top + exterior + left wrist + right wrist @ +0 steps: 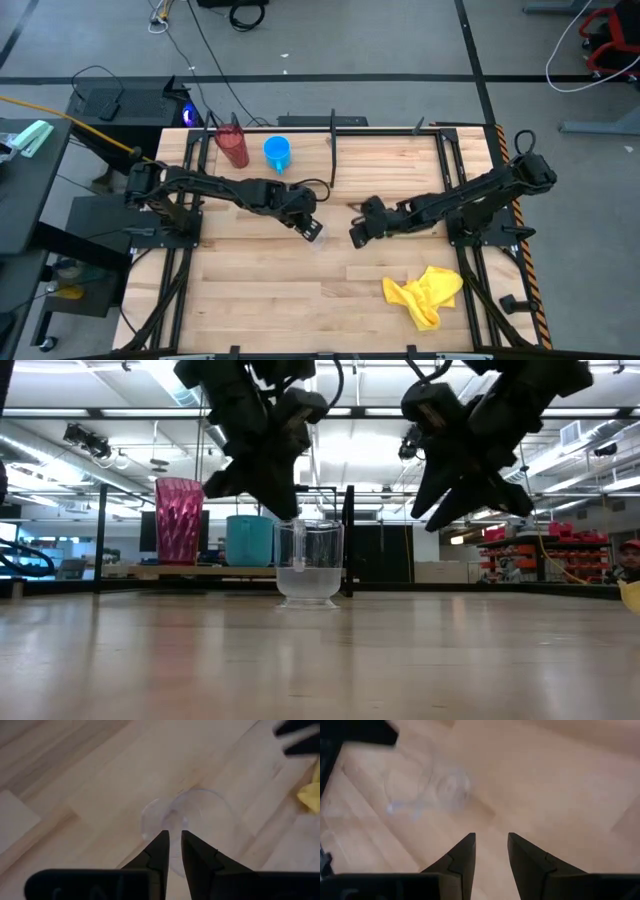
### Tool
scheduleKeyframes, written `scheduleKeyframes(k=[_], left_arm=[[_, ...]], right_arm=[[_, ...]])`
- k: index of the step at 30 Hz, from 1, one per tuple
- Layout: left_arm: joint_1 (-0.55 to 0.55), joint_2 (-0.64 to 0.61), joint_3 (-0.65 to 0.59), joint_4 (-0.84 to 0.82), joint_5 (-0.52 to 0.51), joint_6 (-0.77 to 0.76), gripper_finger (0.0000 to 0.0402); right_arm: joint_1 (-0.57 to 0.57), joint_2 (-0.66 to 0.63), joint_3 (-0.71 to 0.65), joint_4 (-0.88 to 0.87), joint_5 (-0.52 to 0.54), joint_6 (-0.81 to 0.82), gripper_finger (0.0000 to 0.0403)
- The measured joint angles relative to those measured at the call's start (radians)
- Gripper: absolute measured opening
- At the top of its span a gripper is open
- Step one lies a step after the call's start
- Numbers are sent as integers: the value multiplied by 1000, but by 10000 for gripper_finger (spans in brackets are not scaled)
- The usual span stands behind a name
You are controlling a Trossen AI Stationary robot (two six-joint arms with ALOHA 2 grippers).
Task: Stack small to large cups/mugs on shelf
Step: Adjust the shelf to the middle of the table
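Left end effector (pixel 174 837) hovers just above the clear cup; right end effector (pixel 491 842) spread nearby.

We see a pale wood table (pixel 260 300). At its far edge stands the wooden shelf (pixel 333 140), carrying the red tumbler (pixel 234 147) and blue cup (pixel 277 153), side by side. Mid-table the clear cup (pixel 308 565) stands upright on the wood. A yellow cloth (pixel 425 292) lies crumpled near the right front.

No words, labels, brand names, numbers or signs can be read anywhere in these four camera pictures.
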Motion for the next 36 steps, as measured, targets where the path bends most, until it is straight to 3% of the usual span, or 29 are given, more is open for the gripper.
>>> scheduleKeyframes(k=[6,10,12,16,20,24,36], left_arm=[[31,-73,1,-21,-1,26,61],[34,-128,0,-73,-20,28,59],[29,-154,0,-86,-34,26,55],[7,-193,0,-118,-85,14,51],[-15,-218,1,-125,-127,1,55],[-20,-224,0,-141,-150,2,58],[-20,-222,-1,-167,-154,2,48]], right_arm=[[-128,-79,59,4,0,-134,121],[-283,-158,102,-1,-20,-241,121],[-405,-193,99,-1,-111,-256,121],[-639,-207,73,37,-397,-266,120],[-755,-187,64,187,-572,-241,116],[-807,-108,63,295,-692,-200,112],[-817,63,68,469,-771,-168,101]])
